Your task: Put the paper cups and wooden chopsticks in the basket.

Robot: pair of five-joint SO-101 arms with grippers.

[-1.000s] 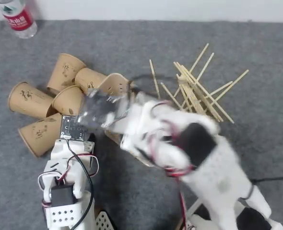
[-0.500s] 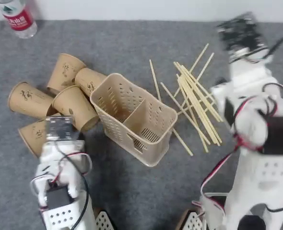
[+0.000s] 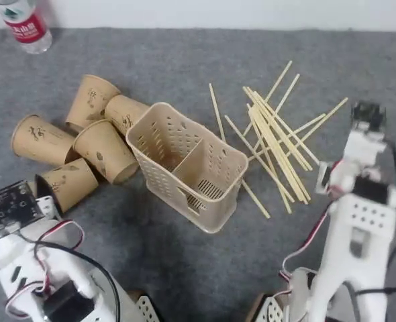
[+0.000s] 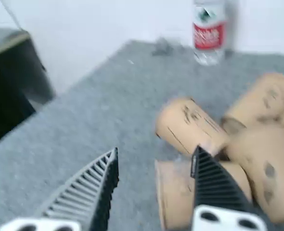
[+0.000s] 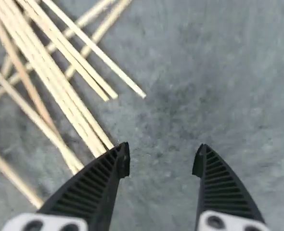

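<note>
While the basket (image 3: 159, 176) is standing upright mid-table on the grey carpet (image 3: 184, 60), both its compartments are sitting bare. Five paper cups (image 3: 105, 149) are lying on their sides in a cluster just beside the basket, on the L arm's side. The closest one is lying right against the basket wall; touching or not, can't tell. The wooden chopsticks (image 3: 275, 134) are lying in a loose fan on the basket's other side, several crossing each other, all on the carpet.

L gripper (image 4: 155, 153) is hovering at the near edge of the cup cluster, jaws standing wide apart and gripping nothing. In the L wrist view one cup (image 4: 173, 192) is showing partly in the gap, behind one finger (image 4: 214, 187); contact can't be told. More cups are lying behind it, w/ a plastic bottle (image 4: 209, 31) standing well beyond, nr the wall.

R gripper (image 5: 163, 147) is pointing down at the carpet, jaws also wide open, holding nothing; the gap btwn them is showing carpet. Ends of several chopsticks (image 5: 60, 82) are lying just beside one finger (image 5: 103, 178). In the high view the R arm (image 3: 359, 215) is standing beside the chopstick fan, and the L arm (image 3: 23, 261) is sitting at the near corner by the cups.
</note>
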